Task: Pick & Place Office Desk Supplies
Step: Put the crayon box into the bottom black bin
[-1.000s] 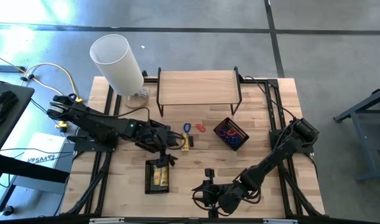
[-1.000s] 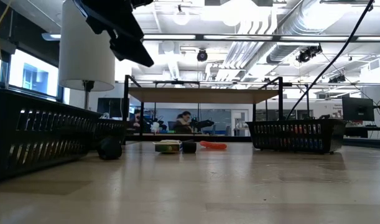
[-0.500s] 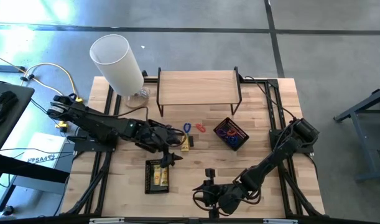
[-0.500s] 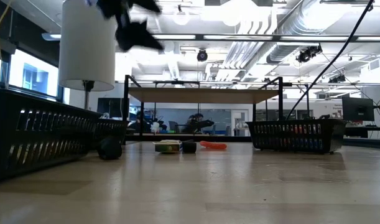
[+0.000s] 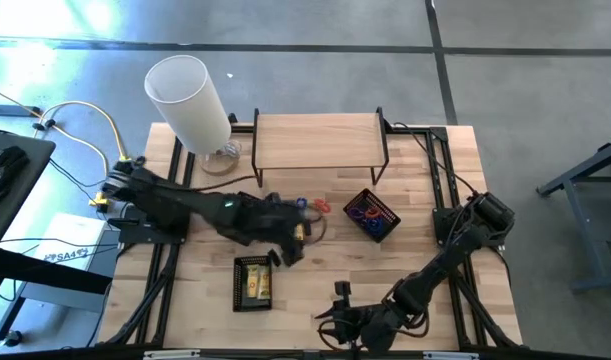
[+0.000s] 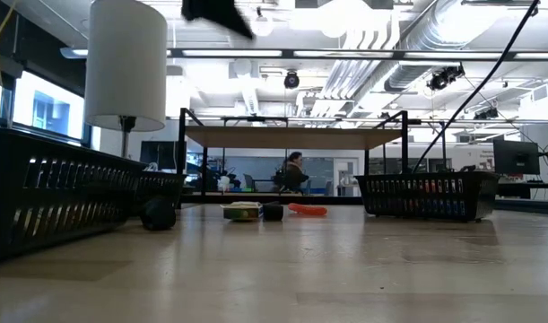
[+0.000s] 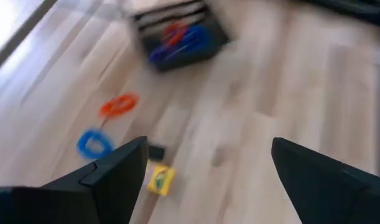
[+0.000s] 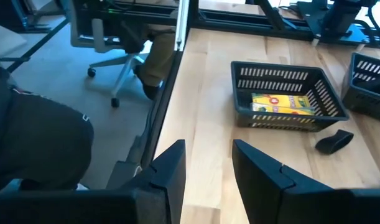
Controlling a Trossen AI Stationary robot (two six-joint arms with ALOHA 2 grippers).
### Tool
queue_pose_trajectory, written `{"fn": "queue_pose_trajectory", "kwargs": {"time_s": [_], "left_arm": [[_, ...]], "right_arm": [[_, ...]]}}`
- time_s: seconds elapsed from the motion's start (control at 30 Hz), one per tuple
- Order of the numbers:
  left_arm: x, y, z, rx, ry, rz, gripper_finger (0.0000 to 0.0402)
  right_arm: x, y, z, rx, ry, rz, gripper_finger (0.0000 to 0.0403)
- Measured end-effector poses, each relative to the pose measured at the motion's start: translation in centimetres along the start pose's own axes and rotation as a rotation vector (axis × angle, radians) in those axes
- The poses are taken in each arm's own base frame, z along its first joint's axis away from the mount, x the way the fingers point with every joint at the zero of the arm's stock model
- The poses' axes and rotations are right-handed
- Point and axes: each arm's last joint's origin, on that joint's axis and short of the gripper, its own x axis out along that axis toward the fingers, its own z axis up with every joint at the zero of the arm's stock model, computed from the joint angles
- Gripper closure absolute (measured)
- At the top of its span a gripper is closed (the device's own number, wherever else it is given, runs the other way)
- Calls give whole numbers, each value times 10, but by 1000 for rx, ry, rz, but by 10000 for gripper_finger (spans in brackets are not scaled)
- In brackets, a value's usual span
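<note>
Left gripper (image 5: 288, 243) hangs spread wide and empty over the table's (image 5: 315, 270) middle, right gripper (image 5: 330, 322) half-parted by the near edge.

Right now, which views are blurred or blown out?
Left wrist view: motion-smeared throughout, the basket of bands and the orange band soft-edged. Low view: the left arm's tip is a dark streak at the top; ceiling lights glare. High view: sharp except for the motion-blurred left arm, with bright wash on the floor at upper left. Right wrist view: sharp on the yellow packet.
</note>
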Motion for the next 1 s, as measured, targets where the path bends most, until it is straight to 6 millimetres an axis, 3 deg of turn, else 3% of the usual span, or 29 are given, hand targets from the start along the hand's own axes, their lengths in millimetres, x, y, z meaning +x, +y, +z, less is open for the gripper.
{"fn": "queue_pose_trajectory", "kwargs": {"time_s": [0.23, 0.47, 0.63, 0.8, 1.0], "left_arm": [[71, 31, -14, -237, 311, 250, 70], [116, 44, -29, -331, 445, 327, 70], [134, 51, -27, -377, 508, 233, 70], [139, 63, -19, -446, 527, 169, 70], [141, 60, -24, -480, 547, 191, 70]], "right_arm": [[-6, 10, -3, -10, -5, 23, 283], [-11, 18, -6, -24, -1, 45, 283], [-15, 23, -8, -32, 1, 58, 283], [-17, 26, -9, -30, -2, 66, 283], [-19, 30, -10, -26, -3, 76, 283]]}}
